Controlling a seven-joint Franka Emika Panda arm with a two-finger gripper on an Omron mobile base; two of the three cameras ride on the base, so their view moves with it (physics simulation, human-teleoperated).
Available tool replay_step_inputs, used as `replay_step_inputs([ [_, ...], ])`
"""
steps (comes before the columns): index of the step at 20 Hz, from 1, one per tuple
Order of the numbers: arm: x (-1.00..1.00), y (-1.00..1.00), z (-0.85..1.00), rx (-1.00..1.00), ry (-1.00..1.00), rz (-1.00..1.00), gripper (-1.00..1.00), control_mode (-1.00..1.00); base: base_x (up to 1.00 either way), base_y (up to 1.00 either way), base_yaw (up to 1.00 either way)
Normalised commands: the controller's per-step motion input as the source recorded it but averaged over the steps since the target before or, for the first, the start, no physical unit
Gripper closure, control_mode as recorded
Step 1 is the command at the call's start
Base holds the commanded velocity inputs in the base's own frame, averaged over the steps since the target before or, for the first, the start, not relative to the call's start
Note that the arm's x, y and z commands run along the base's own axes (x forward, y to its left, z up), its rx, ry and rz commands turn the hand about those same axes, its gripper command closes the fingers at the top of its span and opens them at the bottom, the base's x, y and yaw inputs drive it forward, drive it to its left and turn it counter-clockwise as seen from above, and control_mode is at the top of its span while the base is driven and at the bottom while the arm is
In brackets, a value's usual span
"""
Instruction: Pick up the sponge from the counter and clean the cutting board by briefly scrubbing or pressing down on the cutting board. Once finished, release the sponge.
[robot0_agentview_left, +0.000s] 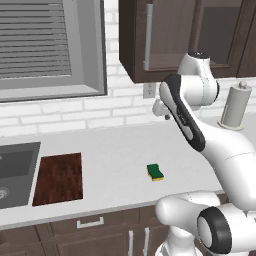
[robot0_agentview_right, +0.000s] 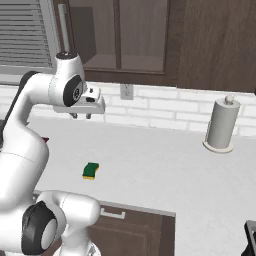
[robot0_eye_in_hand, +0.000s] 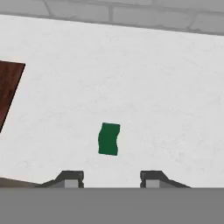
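Note:
The sponge (robot0_agentview_left: 155, 172) (robot0_agentview_right: 90, 170), a small block with a green top over yellow, lies on the light counter (robot0_agentview_left: 120, 145) near its front edge. In the hand view the sponge (robot0_eye_in_hand: 109, 138) sits just ahead of my fingertips (robot0_eye_in_hand: 70, 178), slightly left of the middle. The dark reddish-brown cutting board (robot0_agentview_left: 59, 178) (robot0_eye_in_hand: 9, 87) lies flat to the sponge's left, beside the sink. My gripper (robot0_agentview_right: 81, 116) (robot0_eye_in_hand: 111, 177) hangs high above the counter, behind and above the sponge, pointing down. Its fingers stand apart with nothing between them.
A dark grey sink basin (robot0_agentview_left: 15, 172) borders the board on the left. A paper towel roll on a holder (robot0_agentview_left: 236, 106) (robot0_agentview_right: 220, 125) stands at the back right by the white brick wall. Dark upper cabinets (robot0_agentview_left: 165, 35) hang overhead.

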Motion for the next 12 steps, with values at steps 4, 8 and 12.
replay_step_inputs([
  [4,0.07,0.0,-0.21,-0.02,0.08,0.0,-1.0,-1.0,0.0,0.0,0.0],
  [8,0.01,0.01,-0.58,-0.09,0.23,-0.01,-1.0,-1.0,0.0,0.0,0.0],
  [12,0.0,0.02,-0.83,-0.03,0.21,-0.07,-1.0,-1.0,0.0,0.0,0.0],
])
